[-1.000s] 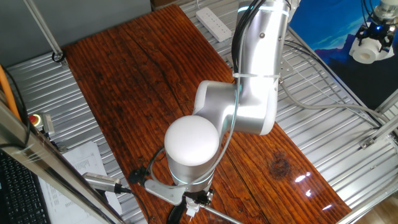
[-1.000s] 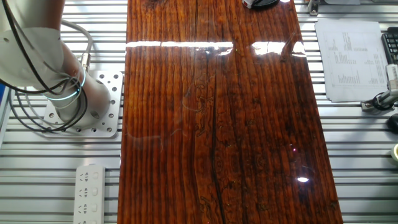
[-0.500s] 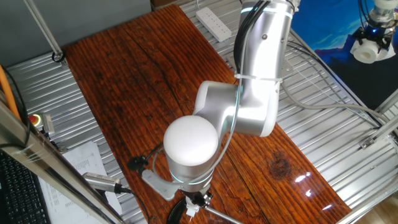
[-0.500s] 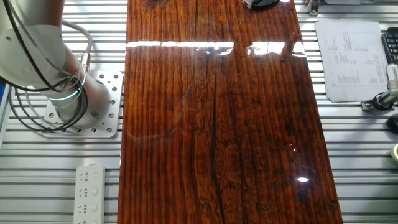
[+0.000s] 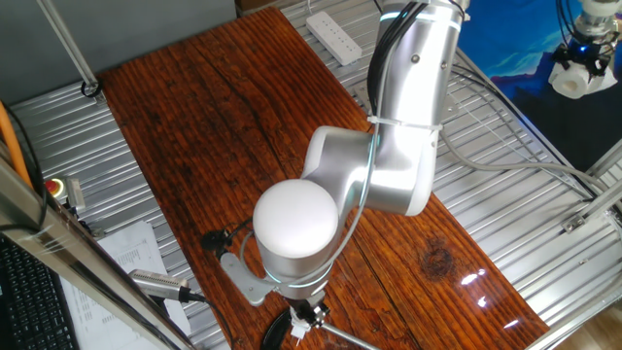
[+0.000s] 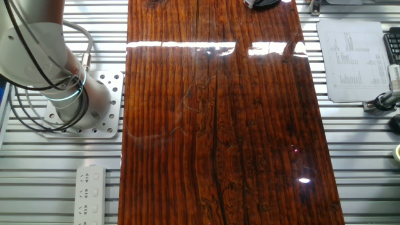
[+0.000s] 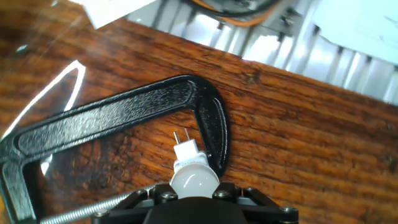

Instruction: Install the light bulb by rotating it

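end effector (image 7: 194,194) gripping light bulb (image 7: 193,176), pins outward

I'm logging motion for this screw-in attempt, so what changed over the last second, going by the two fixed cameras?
In one fixed view, the grey bracket under the white joint cap swung round about the wrist axis, consistent with the hand twisting. The arm's upper links barely shifted. In the other fixed view, the wooden table, power strip and paper sheet stayed put. That view's earlier frames don't show the light bulb.
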`<state>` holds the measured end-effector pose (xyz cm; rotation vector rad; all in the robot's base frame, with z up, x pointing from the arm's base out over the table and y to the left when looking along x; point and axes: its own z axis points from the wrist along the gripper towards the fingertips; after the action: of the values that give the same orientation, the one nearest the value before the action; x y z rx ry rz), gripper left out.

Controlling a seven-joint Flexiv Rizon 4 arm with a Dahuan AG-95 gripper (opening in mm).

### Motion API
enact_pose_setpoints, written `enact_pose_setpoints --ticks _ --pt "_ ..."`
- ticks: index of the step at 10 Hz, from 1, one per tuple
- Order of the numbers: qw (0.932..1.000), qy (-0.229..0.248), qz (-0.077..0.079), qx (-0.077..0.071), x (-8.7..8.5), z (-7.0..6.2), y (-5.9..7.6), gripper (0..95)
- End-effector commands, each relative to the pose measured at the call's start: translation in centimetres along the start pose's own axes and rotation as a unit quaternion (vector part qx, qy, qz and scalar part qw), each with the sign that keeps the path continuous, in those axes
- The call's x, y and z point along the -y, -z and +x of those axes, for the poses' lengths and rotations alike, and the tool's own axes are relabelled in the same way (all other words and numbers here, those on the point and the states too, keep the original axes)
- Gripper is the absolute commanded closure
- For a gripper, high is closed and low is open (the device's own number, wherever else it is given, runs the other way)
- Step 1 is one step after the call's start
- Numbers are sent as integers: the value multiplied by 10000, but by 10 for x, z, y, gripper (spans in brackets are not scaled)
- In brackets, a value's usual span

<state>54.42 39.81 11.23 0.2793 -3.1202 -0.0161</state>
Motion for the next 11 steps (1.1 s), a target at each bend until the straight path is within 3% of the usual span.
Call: enact_pose_setpoints --ticks 1,11 --pt "9997 -255 -8 5 1 1 0 760" --pt "9920 -1261 -23 17 1 1 0 760"
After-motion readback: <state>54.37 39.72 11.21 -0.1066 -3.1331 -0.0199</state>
